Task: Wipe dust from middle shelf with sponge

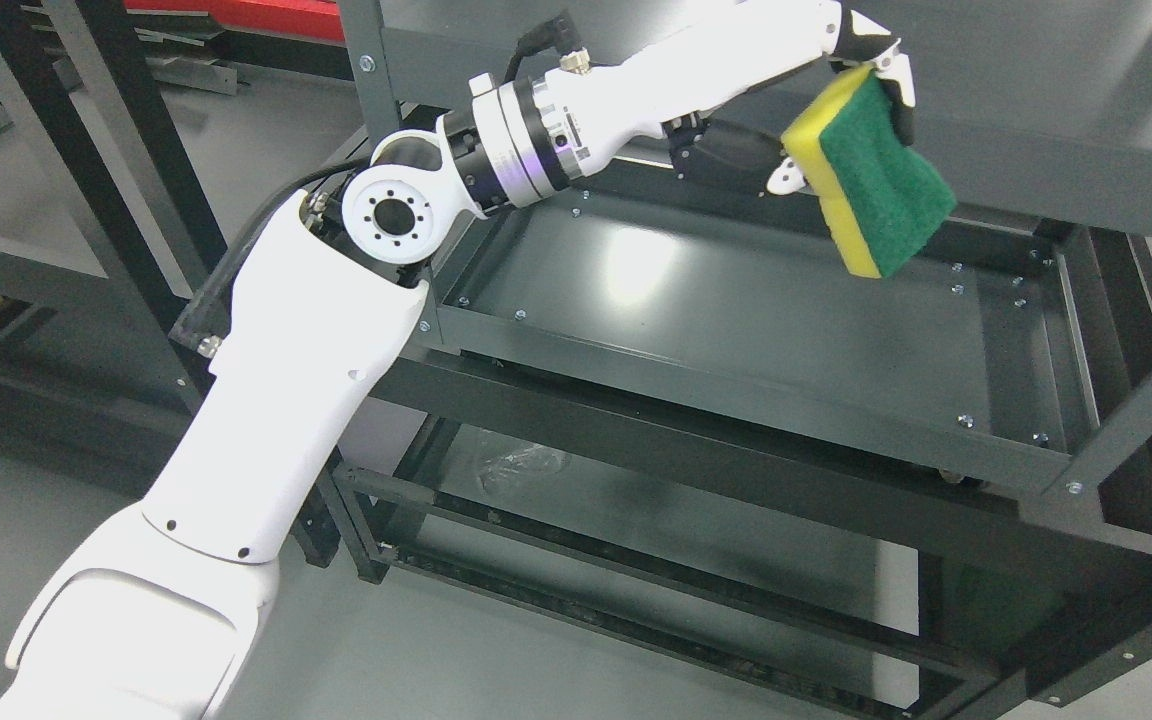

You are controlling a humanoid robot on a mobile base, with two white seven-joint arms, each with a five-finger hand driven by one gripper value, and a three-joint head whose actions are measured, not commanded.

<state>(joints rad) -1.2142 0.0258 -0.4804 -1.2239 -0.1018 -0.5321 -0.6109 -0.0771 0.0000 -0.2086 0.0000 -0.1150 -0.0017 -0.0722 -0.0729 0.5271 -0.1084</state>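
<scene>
Left robot hand [841, 95] grips sponge [871, 175], held above middle shelf [736, 330].

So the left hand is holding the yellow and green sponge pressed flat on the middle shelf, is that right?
Not quite. The left hand does hold the yellow and green sponge, but the sponge is not pressed flat on the middle shelf; it is held tilted in the air above it, clear of the surface. The head view shows this.
</scene>
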